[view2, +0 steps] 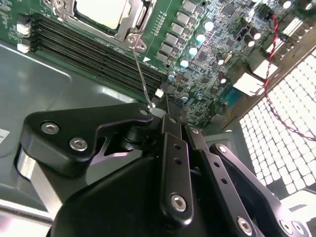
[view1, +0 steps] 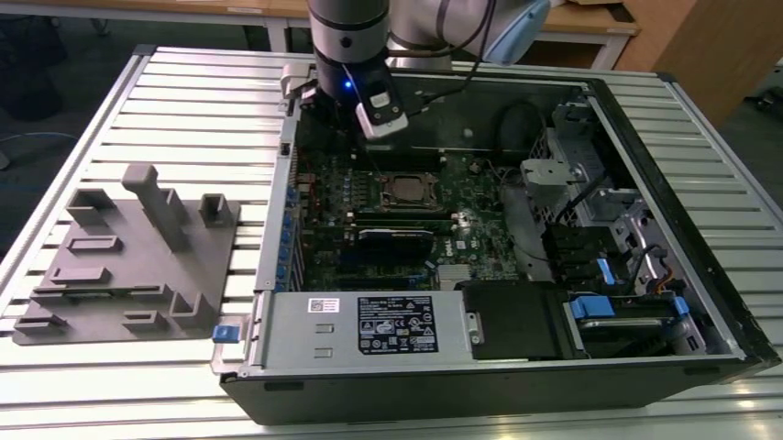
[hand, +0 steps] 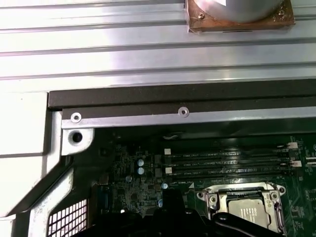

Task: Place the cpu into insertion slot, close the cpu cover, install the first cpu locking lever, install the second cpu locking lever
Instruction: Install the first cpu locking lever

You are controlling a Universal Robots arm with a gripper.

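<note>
Starting w/ exterior view: open pc case (view1: 490, 367) lies on the slatted metal worktop (view1: 183, 110), covering its centre and the side toward the exterior view's right. Green board (view1: 478, 202) inside. Arm comes down over the case's far edge. The gripper (view1: 367, 128) hangs above the board's far part, just beyond the insertion slot (view1: 428, 183). The cpu (view1: 404, 191) sits in that slot, approx. mid-board. Around it:
- Silver labelled box (view1: 367, 325) along the case's near edge.
- Drive bay w/ blue tabs (view1: 612, 307) at the near corner, exterior view's right.
- Grey fixture block (view1: 123, 257) on the worktop by the exterior view's left edge, apart from the case.

Second wrist view:
- Black gripper (view2: 160, 114) body in the foreground hides part of the board.
- The cpu (view2: 101, 11), silver top, is seated; the cpu cover (view2: 129, 24) lies flat round it.
- Thin wire locking lever (view2: 142, 74) rises from beside the cover's corner up to the gripper tip; touching or just short, cannot tell.
- Claw closed.
- Black memory slots (view2: 94, 54) lie between socket and gripper.
- Red-black twisted wires (view2: 271, 49) cross near the case wall.

First wrist view:
- The cpu (hand: 251, 212) sits under the cpu cover (hand: 247, 191), w/ the gripper (hand: 168, 212) close beside.
- Memory slots (hand: 227, 160) lie just past the socket, then the case's black rim (hand: 182, 96).
- Worktop slats (hand: 123, 49) lie beyond, carrying a round silver post (hand: 237, 7).
</note>
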